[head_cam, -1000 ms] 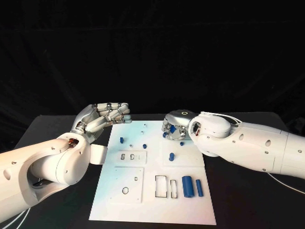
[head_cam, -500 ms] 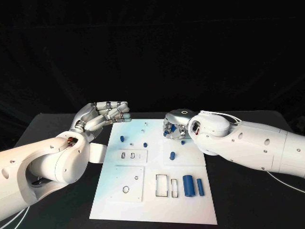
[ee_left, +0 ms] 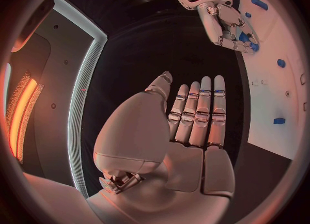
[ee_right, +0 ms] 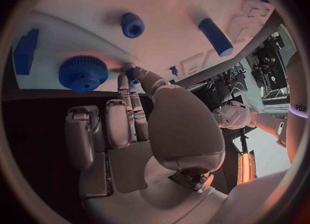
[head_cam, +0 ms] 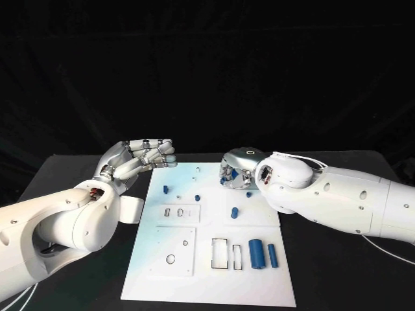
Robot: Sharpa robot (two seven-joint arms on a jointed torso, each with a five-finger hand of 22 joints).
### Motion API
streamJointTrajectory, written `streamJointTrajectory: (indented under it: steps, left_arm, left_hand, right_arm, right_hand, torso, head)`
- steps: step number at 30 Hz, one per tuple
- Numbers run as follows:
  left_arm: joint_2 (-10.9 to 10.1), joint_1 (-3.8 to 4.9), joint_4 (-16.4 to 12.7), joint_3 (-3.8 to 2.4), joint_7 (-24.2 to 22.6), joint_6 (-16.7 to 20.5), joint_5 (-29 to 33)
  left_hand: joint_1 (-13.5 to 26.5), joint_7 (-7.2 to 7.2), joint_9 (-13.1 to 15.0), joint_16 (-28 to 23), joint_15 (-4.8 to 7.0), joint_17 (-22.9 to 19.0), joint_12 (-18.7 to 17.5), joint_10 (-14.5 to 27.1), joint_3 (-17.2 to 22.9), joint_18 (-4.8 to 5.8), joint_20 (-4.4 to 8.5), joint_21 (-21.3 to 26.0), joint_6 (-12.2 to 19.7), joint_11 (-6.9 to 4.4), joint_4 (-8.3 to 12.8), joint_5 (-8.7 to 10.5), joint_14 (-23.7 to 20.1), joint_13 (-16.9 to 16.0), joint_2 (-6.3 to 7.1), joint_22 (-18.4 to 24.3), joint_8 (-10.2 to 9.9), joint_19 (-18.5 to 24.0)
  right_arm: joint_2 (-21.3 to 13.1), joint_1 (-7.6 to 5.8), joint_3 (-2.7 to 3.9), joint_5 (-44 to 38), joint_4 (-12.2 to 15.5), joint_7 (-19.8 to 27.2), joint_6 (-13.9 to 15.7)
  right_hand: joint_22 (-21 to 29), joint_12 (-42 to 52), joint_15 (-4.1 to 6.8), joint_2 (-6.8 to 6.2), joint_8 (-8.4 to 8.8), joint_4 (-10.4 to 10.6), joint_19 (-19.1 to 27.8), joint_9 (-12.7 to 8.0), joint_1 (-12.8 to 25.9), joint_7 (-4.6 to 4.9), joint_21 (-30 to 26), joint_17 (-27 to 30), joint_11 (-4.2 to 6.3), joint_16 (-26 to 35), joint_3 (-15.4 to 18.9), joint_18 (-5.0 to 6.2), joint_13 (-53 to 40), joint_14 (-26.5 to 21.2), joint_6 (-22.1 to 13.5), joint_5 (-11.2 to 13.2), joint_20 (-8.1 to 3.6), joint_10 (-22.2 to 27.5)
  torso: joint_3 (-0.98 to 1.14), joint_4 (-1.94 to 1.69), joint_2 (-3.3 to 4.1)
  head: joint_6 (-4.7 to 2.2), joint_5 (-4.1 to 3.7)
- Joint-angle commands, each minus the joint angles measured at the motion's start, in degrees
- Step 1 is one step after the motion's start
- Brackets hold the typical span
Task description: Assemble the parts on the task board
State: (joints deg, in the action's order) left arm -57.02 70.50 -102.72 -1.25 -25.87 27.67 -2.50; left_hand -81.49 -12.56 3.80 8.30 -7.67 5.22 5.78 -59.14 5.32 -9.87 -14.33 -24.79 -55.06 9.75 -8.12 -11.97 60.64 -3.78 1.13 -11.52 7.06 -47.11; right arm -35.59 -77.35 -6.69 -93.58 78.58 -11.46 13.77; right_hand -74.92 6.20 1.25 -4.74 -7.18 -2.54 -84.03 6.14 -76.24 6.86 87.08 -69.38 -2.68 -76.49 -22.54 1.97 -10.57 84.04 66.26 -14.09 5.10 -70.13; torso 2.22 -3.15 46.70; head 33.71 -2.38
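The white task board (head_cam: 264,285) lies in the middle of the table. My right hand (head_cam: 235,172) hangs over its far right part, fingers curled down. In the right wrist view its thumb and one finger (ee_right: 124,87) reach a small blue piece beside a blue gear (ee_right: 82,73) standing on the board; whether they grip it is unclear. The left wrist view shows this hand (ee_left: 222,22) with blue under its fingers. My left hand (head_cam: 137,159) is raised beside the board's far left corner, fingers half curled and together (ee_left: 197,113), holding nothing. Two blue cylinders (head_cam: 256,253) lie near the board's right edge.
A blue block (ee_right: 26,51), a short socket piece (ee_right: 132,25) and a long pin (ee_right: 215,36) sit near the gear. Small blue pegs (head_cam: 165,190) (head_cam: 196,196) (head_cam: 234,211) stand mid-board. Empty rectangular slots (head_cam: 220,253) lie beside the cylinders. Black table (head_cam: 338,272) surrounds the board.
The right hand has shifted only slightly over the board's far end. The left hand stays raised in the same place.
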Motion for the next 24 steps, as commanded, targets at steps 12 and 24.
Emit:
streamJointTrajectory:
  steps: [12,24]
  left_arm:
    - [0.16,0.12,0.01,-0.05,-0.06,-1.29,0.44]
    - [0.40,0.16,-0.17,-0.05,-0.02,-1.37,0.46]
  left_hand:
    - [0.26,-0.41,-0.03,-0.83,-0.24,-0.18,-0.52,-0.08,0.25,-0.60,-0.27,0.11,-0.19,0.32,0.53,-0.42,-0.74,-0.02,-0.11,0.28,-0.42,-0.03]
    - [0.26,-0.41,-0.03,-0.83,-0.24,-0.18,-0.52,-0.08,0.25,-0.60,-0.27,0.11,-0.19,0.32,0.53,-0.42,-0.74,-0.02,-0.11,0.28,-0.42,-0.03]
  right_arm:
    - [5.32,-0.54,0.42,4.13,-4.72,0.10,13.52]
    - [10.44,-0.49,0.41,4.26,-10.21,0.67,13.61]
  right_hand:
    - [-9.80,-0.16,0.17,0.35,-0.17,0.63,-2.74,2.49,0.39,-0.65,-0.05,0.51,-0.29,0.10,0.01,-0.77,-0.27,2.43,0.51,-1.01,-0.31,0.11]
    - [-9.90,-0.22,0.14,0.34,-0.10,0.68,-2.79,2.56,0.41,-0.57,0.00,0.50,-0.34,0.08,-0.03,-0.79,-0.29,2.43,0.37,-1.08,-0.29,0.17]
  torso:
    - [-0.03,-0.38,0.42]
    - [-0.20,-0.98,0.79]
  head:
    - [-0.74,0.62]
    - [-0.94,0.29]
